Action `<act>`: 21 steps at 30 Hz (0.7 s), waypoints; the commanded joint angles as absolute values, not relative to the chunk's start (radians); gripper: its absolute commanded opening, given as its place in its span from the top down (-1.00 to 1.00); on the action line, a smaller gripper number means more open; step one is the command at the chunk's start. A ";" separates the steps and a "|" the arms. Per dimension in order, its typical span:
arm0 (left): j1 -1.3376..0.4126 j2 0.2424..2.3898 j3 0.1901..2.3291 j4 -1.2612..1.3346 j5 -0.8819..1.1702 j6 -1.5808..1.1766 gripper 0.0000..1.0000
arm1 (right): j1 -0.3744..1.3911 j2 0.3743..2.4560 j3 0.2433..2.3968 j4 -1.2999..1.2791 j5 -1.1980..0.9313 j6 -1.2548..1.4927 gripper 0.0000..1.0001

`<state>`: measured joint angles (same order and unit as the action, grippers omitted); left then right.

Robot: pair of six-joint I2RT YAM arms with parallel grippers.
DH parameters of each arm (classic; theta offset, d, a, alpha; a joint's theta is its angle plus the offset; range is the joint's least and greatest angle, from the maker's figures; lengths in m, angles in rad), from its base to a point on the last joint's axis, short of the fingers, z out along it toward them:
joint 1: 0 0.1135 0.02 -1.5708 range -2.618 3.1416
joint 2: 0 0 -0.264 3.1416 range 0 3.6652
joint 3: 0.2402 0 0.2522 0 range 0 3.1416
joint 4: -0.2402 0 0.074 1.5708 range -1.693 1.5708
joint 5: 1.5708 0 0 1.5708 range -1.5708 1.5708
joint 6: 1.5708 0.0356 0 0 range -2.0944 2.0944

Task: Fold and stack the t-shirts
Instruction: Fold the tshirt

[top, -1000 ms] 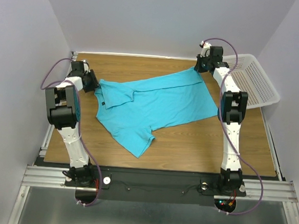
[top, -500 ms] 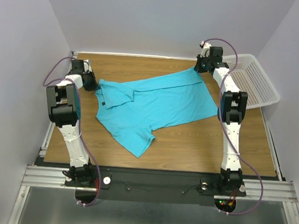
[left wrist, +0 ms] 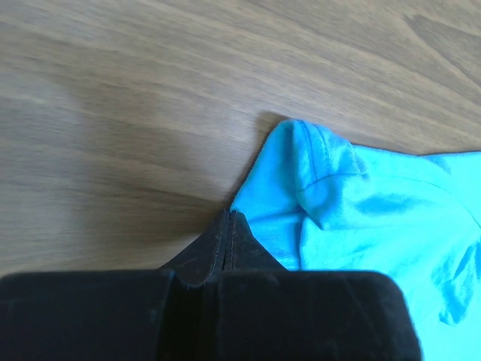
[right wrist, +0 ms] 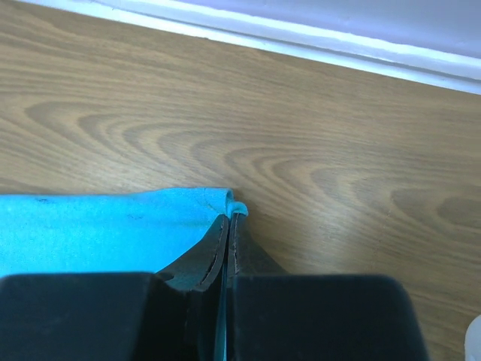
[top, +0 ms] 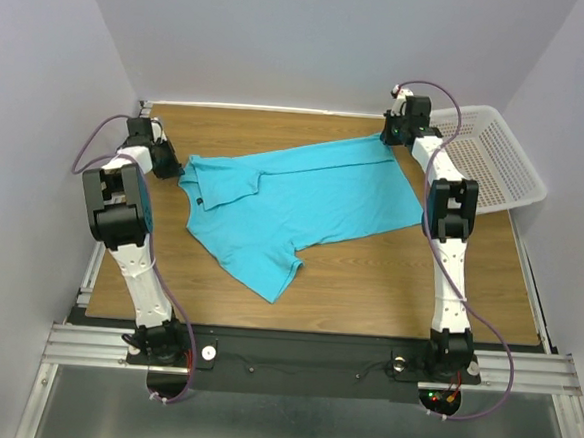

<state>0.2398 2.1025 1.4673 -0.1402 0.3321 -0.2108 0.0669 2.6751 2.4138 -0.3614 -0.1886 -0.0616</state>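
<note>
A plain turquoise-blue short-sleeved cotton t-shirt [top: 303, 205] lies spread out on the brown wood-grain table [top: 368, 284], stretched slantwise from the left side toward the far right corner. Its round neck, with a small dark neck label [top: 201, 204], sits near the left end. One sleeve points toward the near edge, ending in a soft corner about mid-table.

The left gripper [left wrist: 229, 222] sits low at the shirt's left end. In the left wrist view its black fingers are pressed together, and the cloth's edge runs in a straight line into their tips, so it pinches the hem of the shoulder or sleeve there. A small bunched fold of fabric stands just beyond the tips.

The right gripper [right wrist: 229, 218] is at the shirt's far right corner, near the back edge of the table. Its fingers are closed on that corner: a thin blue line of fabric shows between them and a little curl of hem pokes out at the tips.

A white perforated plastic basket [top: 497, 158] stands at the table's far right, just beside the right arm and apart from the shirt.
</note>
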 commanded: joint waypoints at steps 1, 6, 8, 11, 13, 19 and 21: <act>0.252 2.092 1.538 -0.163 0.284 -0.209 1.00 | 0.074 2.661 2.434 -0.255 -0.107 -0.035 0.99; 0.250 2.121 1.562 -0.160 0.276 -0.218 1.00 | 0.074 2.655 2.407 -0.227 -0.089 -0.018 0.99; 0.252 2.131 1.574 -0.156 0.264 -0.216 1.00 | 0.075 2.655 2.405 -0.213 -0.083 -0.014 0.99; 0.252 2.141 1.600 -0.156 0.239 -0.219 1.00 | 0.074 2.655 2.402 -0.195 -0.063 -0.008 0.99; 0.252 2.155 1.623 -0.164 0.216 -0.228 1.00 | 0.074 2.655 2.401 -0.186 -0.035 -0.006 0.99; 0.252 2.166 1.611 -0.149 0.178 -0.271 1.00 | 0.075 2.637 2.368 -0.166 -0.023 -0.003 0.99; 0.252 2.169 1.611 -0.146 0.211 -0.273 0.97 | 0.074 2.635 2.358 -0.164 -0.047 -0.008 0.99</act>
